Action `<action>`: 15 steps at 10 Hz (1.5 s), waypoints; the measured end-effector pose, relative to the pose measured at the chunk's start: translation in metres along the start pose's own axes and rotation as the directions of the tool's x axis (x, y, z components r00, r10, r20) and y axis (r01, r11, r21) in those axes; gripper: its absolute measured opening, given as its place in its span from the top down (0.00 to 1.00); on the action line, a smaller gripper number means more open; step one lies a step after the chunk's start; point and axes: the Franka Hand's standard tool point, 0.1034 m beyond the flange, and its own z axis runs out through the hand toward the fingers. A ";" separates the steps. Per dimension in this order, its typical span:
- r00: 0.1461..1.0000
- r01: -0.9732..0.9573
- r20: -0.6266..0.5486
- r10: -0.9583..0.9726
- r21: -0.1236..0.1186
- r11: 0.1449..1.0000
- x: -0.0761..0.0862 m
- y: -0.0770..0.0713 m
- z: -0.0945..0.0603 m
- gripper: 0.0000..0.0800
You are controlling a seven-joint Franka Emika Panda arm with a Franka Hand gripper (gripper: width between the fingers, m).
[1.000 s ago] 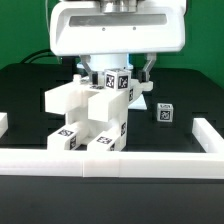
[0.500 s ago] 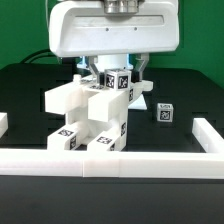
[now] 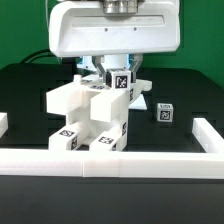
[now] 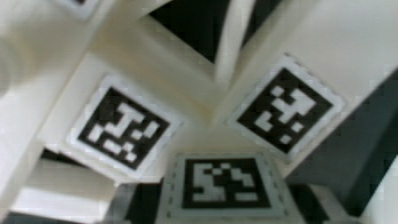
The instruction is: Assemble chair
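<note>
- Gripper (image 3: 121, 76): hangs below the large white wrist housing at upper centre of the exterior view; jaws drawn in narrow, pinching a small tagged white part (image 3: 120, 81) at the top of the chair assembly.
- Chair (image 3: 92, 118): partly built cluster of matte white blocks, standing on the black table (image 3: 30, 95) at centre, just behind the front border rail (image 3: 110, 161). Comprises a thick slab on the exterior view's left, blocky upright pieces at centre, and tagged faces low at the front.
- Tags on the chair: square black-and-white markers visible on the held top part, on the centre block, and on two low front faces.
- Loose part (image 3: 164, 114): small white tagged cube, resting on the table to the exterior view's right of the chair, apart from it.
- Border rail: long low plain white rail across the front, with short returns at both ends.
- Wrist view: filled at close range by white chair surfaces carrying three tags (image 4: 123, 126); image blurred; fingertips not distinguishable there.
</note>
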 end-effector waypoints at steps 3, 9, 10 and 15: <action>0.948 -0.317 -0.010 0.317 -0.001 0.948 0.002 -0.001 0.000 0.67; 0.696 -0.718 0.001 0.718 0.024 0.696 0.002 -0.001 0.000 0.67; 0.625 -0.780 0.004 0.781 0.025 0.625 0.002 -0.002 0.000 0.67; 0.548 -0.836 -0.003 0.837 0.028 0.548 0.004 -0.003 0.000 0.32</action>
